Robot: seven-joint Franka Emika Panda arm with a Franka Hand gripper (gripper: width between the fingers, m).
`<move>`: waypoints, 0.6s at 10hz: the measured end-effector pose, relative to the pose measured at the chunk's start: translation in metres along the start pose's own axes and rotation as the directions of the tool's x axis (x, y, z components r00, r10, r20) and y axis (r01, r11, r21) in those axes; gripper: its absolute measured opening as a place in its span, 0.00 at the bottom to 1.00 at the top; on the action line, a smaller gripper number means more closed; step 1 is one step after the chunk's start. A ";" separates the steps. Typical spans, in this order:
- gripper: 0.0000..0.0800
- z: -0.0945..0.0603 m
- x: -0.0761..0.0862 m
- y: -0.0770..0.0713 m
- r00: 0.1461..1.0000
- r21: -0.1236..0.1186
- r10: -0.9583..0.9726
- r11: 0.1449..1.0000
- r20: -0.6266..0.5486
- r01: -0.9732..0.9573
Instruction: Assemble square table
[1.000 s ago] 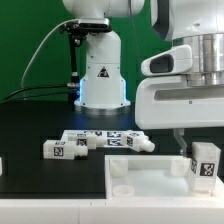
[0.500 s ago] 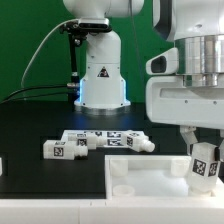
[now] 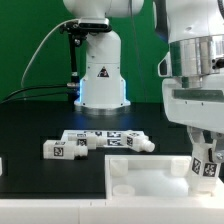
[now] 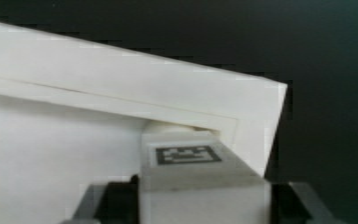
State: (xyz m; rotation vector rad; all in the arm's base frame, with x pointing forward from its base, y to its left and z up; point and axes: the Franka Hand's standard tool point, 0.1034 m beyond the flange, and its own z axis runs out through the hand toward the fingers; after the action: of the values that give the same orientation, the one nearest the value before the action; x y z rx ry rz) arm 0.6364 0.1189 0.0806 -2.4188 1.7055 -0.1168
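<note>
Shifted: claw has closed.
claw (image 3: 205, 148): apparently clamped on leg (image 3: 206, 168).
leg: at corner of top (image 3: 140, 172), exterior view's right.

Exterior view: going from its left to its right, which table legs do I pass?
First lying leg → second lying leg → third lying leg → held leg, gripped in the hand.

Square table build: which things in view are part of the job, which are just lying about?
Job: large flat white square tabletop; short white tagged leg in the gripper; loose white tagged legs.
Not job: white robot base with triangle mark; the marker board.
</note>
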 end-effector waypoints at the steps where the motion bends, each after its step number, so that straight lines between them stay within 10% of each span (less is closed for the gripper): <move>1: 0.39 -0.002 0.003 -0.002 0.970 -0.005 -0.242 0.970 -0.014 0.242; 2: 0.64 -0.001 0.001 -0.002 0.922 -0.008 -0.387 0.922 -0.012 0.387; 6: 0.80 -0.001 0.002 -0.002 0.810 -0.010 -0.587 0.810 -0.010 0.587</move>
State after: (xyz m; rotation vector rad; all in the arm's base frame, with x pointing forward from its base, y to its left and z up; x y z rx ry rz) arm 0.6388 0.1176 0.0820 -2.8657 0.8904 -0.2062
